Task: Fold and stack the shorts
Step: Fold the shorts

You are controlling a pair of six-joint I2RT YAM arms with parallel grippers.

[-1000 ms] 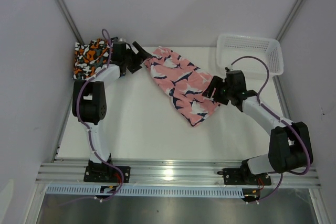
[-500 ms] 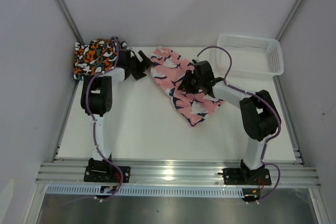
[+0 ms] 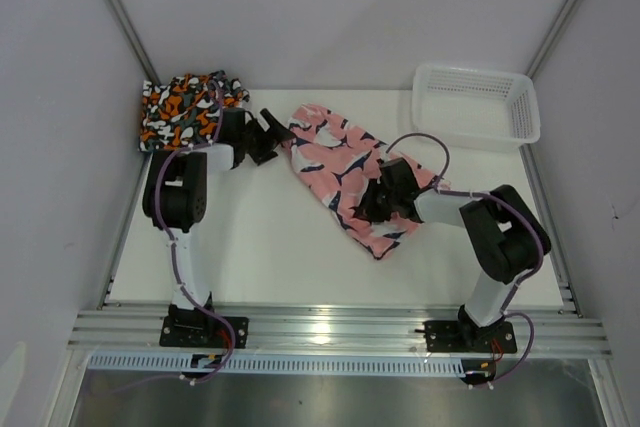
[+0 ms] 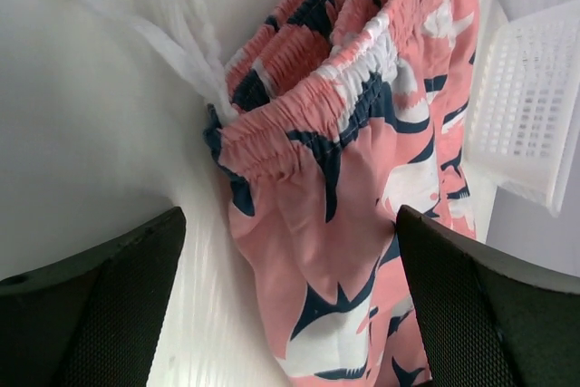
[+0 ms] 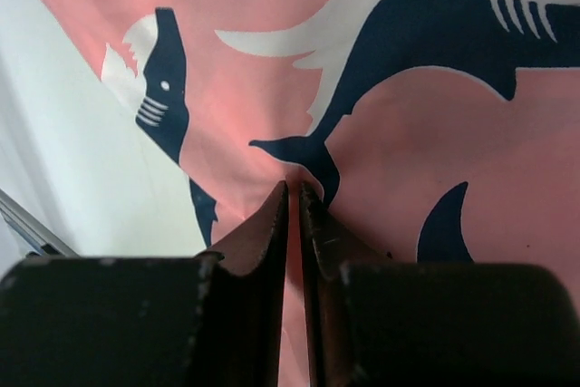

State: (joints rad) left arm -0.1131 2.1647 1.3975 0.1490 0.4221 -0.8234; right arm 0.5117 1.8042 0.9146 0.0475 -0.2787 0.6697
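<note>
A: Pink shark-print fabric shorts [image 3: 340, 162] lie on the white surface [image 3: 250, 247], waistband [image 4: 299, 124] at 11 o'clock, legs at 5. They look soft, floppy and light, so I'd grab the elastic or the hems

B: Right claw [image 5: 292, 195] is clenched on a pinch of them, and only its wrist view shows that. Left claw [image 4: 290, 224] gapes wide at the waistband. The white drawstring [image 4: 181, 33] is visible there, not from above

White-linked arms [image 3: 183, 267] with black joints [image 3: 172, 202], looping purple cables [image 3: 418, 136], and black gripper fingers [image 5: 254, 251] that look faintly scuffed.
</note>
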